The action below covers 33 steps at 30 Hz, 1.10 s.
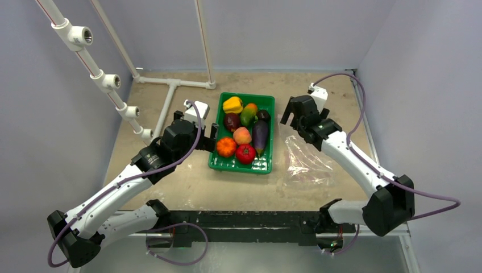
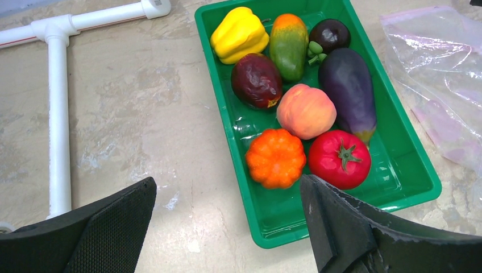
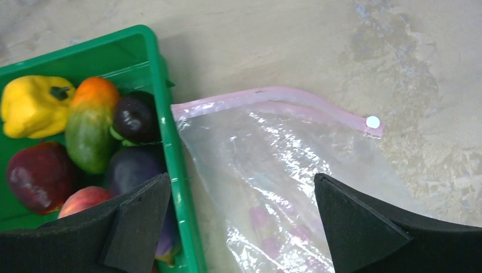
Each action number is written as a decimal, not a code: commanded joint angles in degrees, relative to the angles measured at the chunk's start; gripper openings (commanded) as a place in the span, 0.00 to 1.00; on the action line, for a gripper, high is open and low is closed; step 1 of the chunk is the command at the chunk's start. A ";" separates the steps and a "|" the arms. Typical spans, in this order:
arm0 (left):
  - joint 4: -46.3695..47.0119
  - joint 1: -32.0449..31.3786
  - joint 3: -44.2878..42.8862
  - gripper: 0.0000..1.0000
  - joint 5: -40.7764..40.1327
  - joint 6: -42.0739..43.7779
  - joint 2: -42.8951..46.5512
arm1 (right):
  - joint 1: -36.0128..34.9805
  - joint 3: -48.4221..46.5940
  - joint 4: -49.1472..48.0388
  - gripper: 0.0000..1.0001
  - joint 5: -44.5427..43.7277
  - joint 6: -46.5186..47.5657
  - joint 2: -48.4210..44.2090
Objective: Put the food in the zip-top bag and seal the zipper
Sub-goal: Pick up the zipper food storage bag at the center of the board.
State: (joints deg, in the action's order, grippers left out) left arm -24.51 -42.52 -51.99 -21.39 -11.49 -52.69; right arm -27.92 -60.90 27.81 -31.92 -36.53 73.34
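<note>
In the tray, the food

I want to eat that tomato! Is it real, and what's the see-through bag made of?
Probably not: the tomato looks like glossy moulded plastic, evenly shiny with a stiff green stem. The bag looks like thin clear plastic film: crinkled, glinting, table showing through.

A robot test booth in a lab.
Plain pale grey walls close in a worn tan table top; white plastic pipes lie to the left of the left gripper, and two white-and-black robot arms with purple cables are mounted on a bar along the near table edge.
</note>
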 commanded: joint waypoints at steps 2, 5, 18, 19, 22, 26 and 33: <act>0.96 -0.21 -1.84 0.96 0.29 -1.04 1.18 | 1.62 1.59 -1.75 0.99 0.72 -0.92 1.26; 0.97 -0.28 -1.86 0.96 0.37 -0.99 1.26 | 1.84 2.89 -2.81 0.99 1.60 -1.64 2.73; 0.99 -0.21 -1.89 0.96 0.91 -1.06 1.25 | 1.91 6.41 -7.34 0.92 5.71 -2.27 9.95; 0.92 -0.24 -1.89 0.96 0.91 -1.00 1.33 | 1.96 6.60 -7.83 0.90 6.22 -2.17 10.17; 0.92 -0.23 -1.90 0.96 0.83 -1.00 1.44 | 1.94 7.08 -9.23 0.80 7.66 -1.52 10.77; 0.88 -0.27 -1.91 0.96 0.82 -1.02 1.53 | 1.97 7.03 -9.82 0.59 8.21 -1.30 11.69; 0.88 -0.23 -1.98 0.96 0.91 -0.99 1.60 | 1.91 7.29 -10.59 0.04 9.55 -0.56 12.21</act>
State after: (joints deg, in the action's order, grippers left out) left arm -24.53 -42.52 -51.99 -20.99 -11.51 -51.94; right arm -26.20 -53.98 19.09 -23.62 -37.26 85.14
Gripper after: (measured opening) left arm 0.963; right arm 0.189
